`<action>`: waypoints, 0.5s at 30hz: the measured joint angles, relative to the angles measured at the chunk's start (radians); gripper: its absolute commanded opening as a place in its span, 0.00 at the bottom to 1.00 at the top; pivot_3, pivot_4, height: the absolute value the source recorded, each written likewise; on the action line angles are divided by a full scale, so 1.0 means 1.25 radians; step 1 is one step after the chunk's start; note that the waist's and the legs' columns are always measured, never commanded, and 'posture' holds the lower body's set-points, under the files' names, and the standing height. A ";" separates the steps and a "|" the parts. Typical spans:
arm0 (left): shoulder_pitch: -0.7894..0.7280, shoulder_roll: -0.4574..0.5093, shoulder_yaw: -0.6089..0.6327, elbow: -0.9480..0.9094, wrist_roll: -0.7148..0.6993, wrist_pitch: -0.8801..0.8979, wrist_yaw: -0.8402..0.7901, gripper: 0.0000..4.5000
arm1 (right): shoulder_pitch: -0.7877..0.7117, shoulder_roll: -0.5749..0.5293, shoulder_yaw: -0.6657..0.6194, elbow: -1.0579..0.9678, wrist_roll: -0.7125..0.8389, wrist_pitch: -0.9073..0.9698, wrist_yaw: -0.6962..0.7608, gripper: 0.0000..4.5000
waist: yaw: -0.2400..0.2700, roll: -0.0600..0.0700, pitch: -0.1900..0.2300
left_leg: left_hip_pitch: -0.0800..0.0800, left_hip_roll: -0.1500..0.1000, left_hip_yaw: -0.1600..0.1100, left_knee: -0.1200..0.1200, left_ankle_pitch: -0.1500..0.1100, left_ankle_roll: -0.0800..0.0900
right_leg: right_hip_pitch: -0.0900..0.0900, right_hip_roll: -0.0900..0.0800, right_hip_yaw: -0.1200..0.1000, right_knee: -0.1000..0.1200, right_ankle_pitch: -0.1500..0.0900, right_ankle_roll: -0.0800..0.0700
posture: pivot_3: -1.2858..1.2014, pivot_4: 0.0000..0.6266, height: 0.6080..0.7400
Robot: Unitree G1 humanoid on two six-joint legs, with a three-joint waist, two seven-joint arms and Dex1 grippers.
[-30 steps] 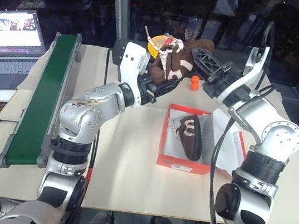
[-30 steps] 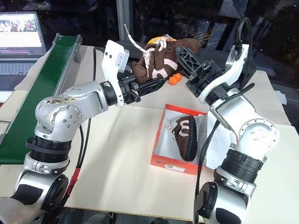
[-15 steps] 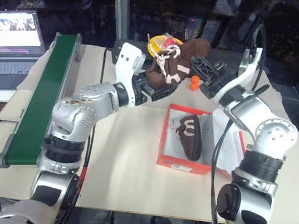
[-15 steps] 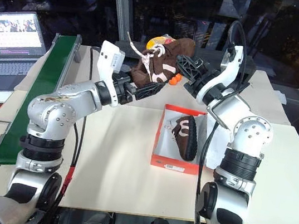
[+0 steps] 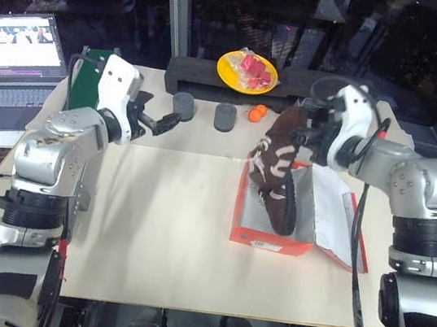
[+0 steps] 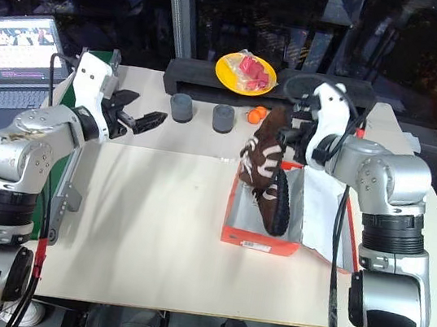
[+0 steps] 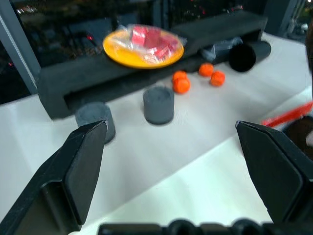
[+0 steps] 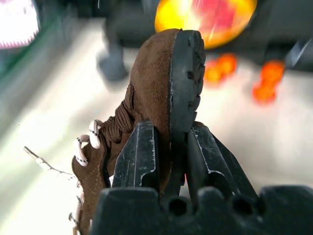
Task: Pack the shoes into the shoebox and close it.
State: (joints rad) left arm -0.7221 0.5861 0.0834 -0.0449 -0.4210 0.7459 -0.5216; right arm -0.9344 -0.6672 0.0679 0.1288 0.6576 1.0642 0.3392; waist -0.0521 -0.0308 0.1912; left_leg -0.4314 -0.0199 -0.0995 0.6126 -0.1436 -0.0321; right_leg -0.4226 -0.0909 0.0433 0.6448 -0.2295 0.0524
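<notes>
Brown suede is pinched between the two black fingers of the right gripper (image 8: pixel 168 161), which holds the second shoe (image 5: pixel 276 152) by its toe end, sole against one finger. This shoe hangs heel-down and tilted over the far-left part of the open red shoebox (image 5: pixel 269 237), its laces dangling toward the box. The first shoe (image 5: pixel 282 206) lies inside the box on the white lining, along the right wall. The lid (image 5: pixel 339 223) is folded open to the right and lies flat on the table (image 5: pixel 167 230).

The left gripper (image 7: pixel 173 147) has its jaws spread wide and holds nothing; it hovers over the left side of the table, well apart from the box, near two grey cylinders (image 5: pixel 204 112).

Judged step: lowering the second shoe into the box beside the first.

Risks from this position:
- The grip covers a narrow strip of the toe end only. The shoe could pivot or slip out during descent.
- The first shoe takes up the right side under the hanging heel. Release here would likely stack one shoe on the other and could stop the lid from closing flush.
- Loose laces could drape over the box wall and be trapped under the lid
</notes>
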 measured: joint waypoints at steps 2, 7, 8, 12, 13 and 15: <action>0.012 -0.011 0.000 -0.029 -0.005 0.004 0.002 1.00 | 0.014 -0.016 0.011 0.000 -0.020 0.002 0.036 0.07 | 0.004 0.000 0.000 | 0.000 0.000 0.000 0.000 0.000 0.000 | 0.000 0.000 0.000 0.000 0.000 0.000 | 0.52 0.24 1.00; 0.024 -0.023 -0.002 -0.058 -0.010 0.023 0.008 1.00 | 0.068 -0.041 0.038 -0.037 -0.045 0.018 0.115 0.07 | 0.005 0.000 0.000 | 0.000 0.000 0.000 0.001 0.000 0.000 | 0.000 0.000 0.000 0.000 0.000 0.000 | 0.52 0.24 1.00; 0.024 -0.023 -0.002 -0.060 -0.010 0.025 0.008 1.00 | 0.073 -0.042 0.041 -0.045 -0.046 0.022 0.125 0.07 | 0.005 0.000 0.000 | 0.000 0.000 0.000 0.001 0.000 0.000 | 0.001 0.000 0.000 0.001 0.000 0.000 | 0.52 0.24 1.00; 0.024 -0.026 -0.001 -0.066 -0.010 0.032 0.016 1.00 | 0.109 -0.049 0.061 -0.085 -0.057 0.038 0.161 0.07 | 0.008 0.000 0.000 | 0.001 0.000 0.000 0.002 0.000 0.000 | 0.002 0.000 -0.001 0.000 0.000 0.000 | 0.52 0.24 1.00; 0.024 -0.028 0.000 -0.066 -0.010 0.033 0.019 1.00 | 0.116 -0.049 0.067 -0.088 -0.064 0.041 0.168 0.07 | 0.009 0.000 0.000 | 0.001 0.000 0.000 0.002 0.000 0.000 | 0.002 0.000 -0.001 0.000 0.000 0.000 | 0.52 0.24 1.00; 0.030 -0.033 0.002 -0.071 -0.010 0.034 0.024 1.00 | 0.121 -0.049 0.076 -0.089 -0.075 0.044 0.182 0.07 | 0.011 0.000 0.000 | 0.001 0.000 0.000 0.002 0.000 0.000 | 0.002 0.000 -0.001 0.000 0.000 0.000 | 0.52 0.24 1.00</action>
State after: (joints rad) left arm -0.6840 0.5453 0.0863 -0.1334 -0.4334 0.7883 -0.4910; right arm -0.7835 -0.7288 0.1630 0.0179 0.5639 1.1186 0.5667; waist -0.0384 -0.0311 0.1910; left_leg -0.4304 -0.0203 -0.1000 0.6150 -0.1436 -0.0322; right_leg -0.4205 -0.0913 0.0426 0.6454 -0.2296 0.0526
